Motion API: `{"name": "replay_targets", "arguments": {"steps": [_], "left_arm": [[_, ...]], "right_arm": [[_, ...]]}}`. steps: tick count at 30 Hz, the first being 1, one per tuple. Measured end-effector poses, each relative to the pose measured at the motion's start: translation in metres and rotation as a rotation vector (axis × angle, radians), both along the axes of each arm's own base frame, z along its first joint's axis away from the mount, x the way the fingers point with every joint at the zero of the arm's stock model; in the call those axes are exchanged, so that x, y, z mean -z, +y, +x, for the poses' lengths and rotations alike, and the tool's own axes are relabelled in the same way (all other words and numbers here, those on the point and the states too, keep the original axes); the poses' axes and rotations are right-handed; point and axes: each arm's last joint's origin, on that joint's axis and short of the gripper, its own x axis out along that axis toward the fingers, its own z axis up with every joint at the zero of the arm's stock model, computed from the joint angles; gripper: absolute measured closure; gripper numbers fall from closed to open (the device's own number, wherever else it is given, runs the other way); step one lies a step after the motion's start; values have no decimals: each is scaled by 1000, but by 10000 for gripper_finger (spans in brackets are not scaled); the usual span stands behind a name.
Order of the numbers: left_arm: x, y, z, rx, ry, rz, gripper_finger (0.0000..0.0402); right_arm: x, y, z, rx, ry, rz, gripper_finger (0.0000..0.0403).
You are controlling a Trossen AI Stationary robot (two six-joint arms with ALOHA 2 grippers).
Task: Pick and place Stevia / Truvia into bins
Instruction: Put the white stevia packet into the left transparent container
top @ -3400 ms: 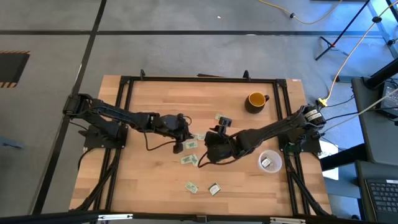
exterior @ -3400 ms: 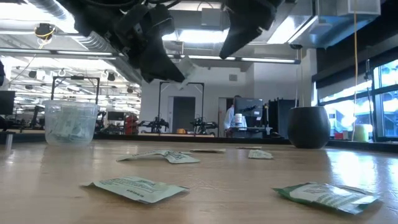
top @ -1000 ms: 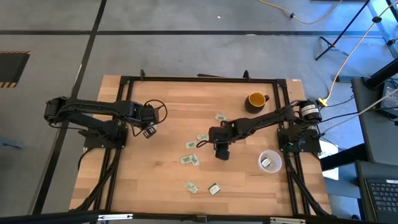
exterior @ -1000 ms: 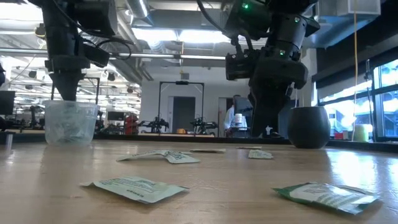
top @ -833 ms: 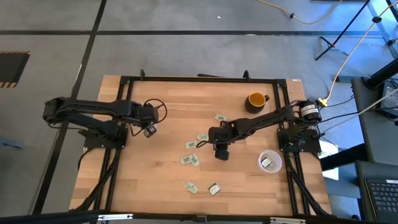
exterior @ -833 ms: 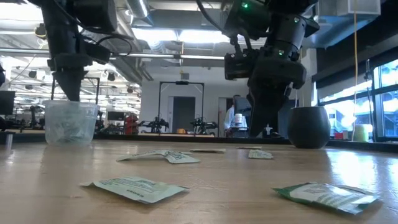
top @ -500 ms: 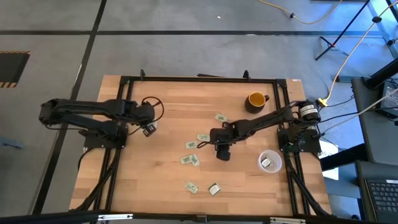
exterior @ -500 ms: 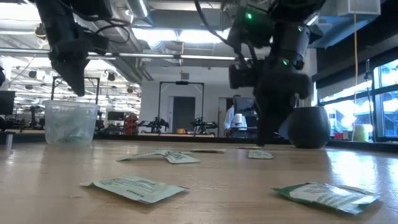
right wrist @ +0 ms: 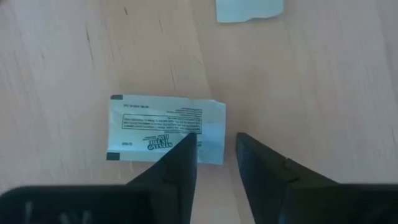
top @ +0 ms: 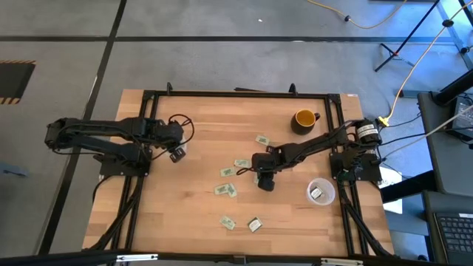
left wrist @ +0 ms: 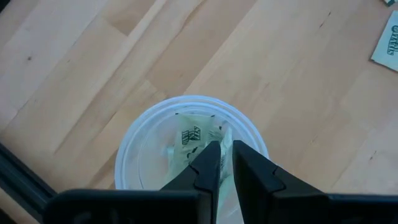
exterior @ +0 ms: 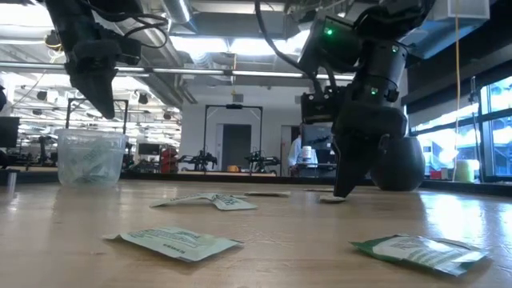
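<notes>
1. Packets of Stevia (top: 225,190) lie scattered on the table (top: 199,214).
2. The right gripper (right wrist: 213,155), fingers spread, is low over 1 packet (right wrist: 163,129) mid-table.
3. The left gripper (left wrist: 225,165), fingers nearly together with nothing between them, hangs above the left cup (left wrist: 140,149), which holds packets.
4. Another cup (top: 321,192) sits at the right.

Packets (top: 228,190) lie mid-table between two cups (top: 321,192), mug (top: 304,118) behind

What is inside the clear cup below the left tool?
The cup holds pale green and white packets, printing visible on one. The left tool hangs over it, nearly closed, covering part of the contents, so their number cannot be told.
</notes>
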Motion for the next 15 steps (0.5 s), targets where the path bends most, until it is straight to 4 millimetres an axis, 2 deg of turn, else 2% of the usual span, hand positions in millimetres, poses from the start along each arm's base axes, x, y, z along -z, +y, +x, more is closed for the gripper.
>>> {"name": "replay_targets", "arguments": {"steps": [6, 13, 15], "left_arm": [[-1, 0, 2, 3, -20, -8, 364], [-18, 1, 8, 18, -103, 15, 363], [-20, 1, 11, 39, -137, 25, 365]], "right_arm": [[0, 0, 0, 4, 5, -3, 334], [1, 0, 0, 3, 6, -4, 393], [1, 0, 0, 2, 5, -4, 399]]}}
